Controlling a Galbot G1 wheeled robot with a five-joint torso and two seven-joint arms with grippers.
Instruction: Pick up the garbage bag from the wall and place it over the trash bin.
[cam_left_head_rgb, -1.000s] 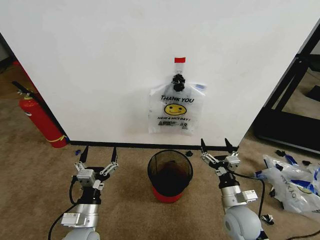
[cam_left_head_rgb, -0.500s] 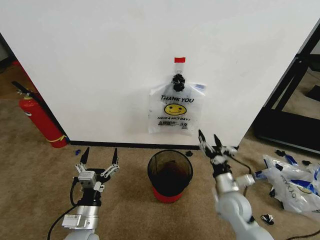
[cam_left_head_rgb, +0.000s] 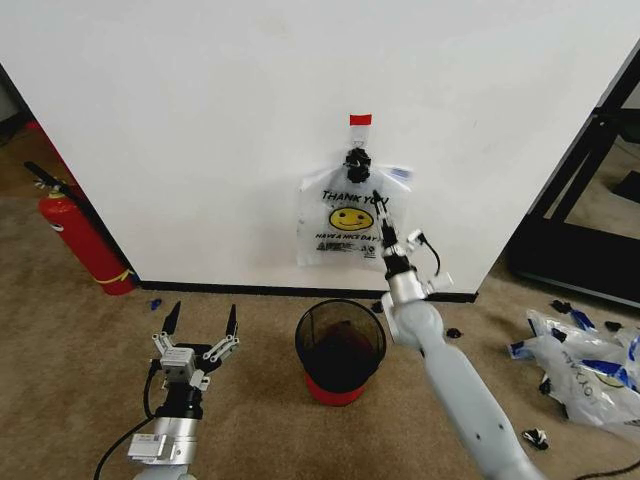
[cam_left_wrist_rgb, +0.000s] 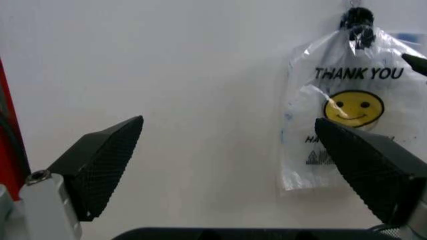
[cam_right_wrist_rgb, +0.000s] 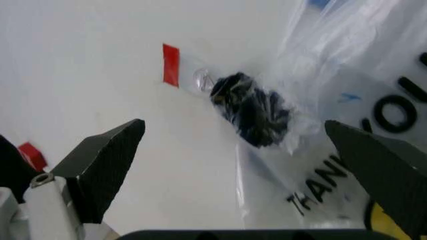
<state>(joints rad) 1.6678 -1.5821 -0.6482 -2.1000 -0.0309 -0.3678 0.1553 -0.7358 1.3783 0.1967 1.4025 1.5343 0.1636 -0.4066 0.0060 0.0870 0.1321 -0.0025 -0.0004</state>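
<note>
Brown carpet (cam_left_head_rgb: 70, 330) covers the floor in front of me, running up to the wall (cam_left_head_rgb: 200, 130), a big plain white panel with a black baseboard (cam_left_head_rgb: 250, 290) along its foot. A red fire extinguisher (cam_left_head_rgb: 80, 240) leans at the wall's left edge. A dark frame (cam_left_head_rgb: 580, 200) stands off to the right, and loose plastic bags (cam_left_head_rgb: 585, 365) lie on the carpet near it, with small black clips scattered about.

The garbage bag (cam_left_head_rgb: 345, 225) hangs flat on the wall from a black clip (cam_left_head_rgb: 356, 161) just under a short strip of red tape (cam_left_head_rgb: 359, 120), its "THANK YOU" print and yellow smiley facing me. The trash bin (cam_left_head_rgb: 340, 345), black mesh on a red base, stands on the carpet directly below the bag, well apart from it.

My left gripper (cam_left_head_rgb: 200, 322) hovers high over the carpet left of the bin, its fingers (cam_left_wrist_rgb: 100, 160) spread wide, holding nothing.

A second ago my right gripper (cam_left_head_rgb: 380, 215) hovered high over the carpet right of the bin; since then that arm has swung up and inward, and now it reaches to the bag's right upper part, just below the clip. In the right wrist view its fingers (cam_right_wrist_rgb: 100, 165) stand apart with the clip and the bag's gathered top between them, not closed on either. The bag, the bin and my left arm have barely shifted.
</note>
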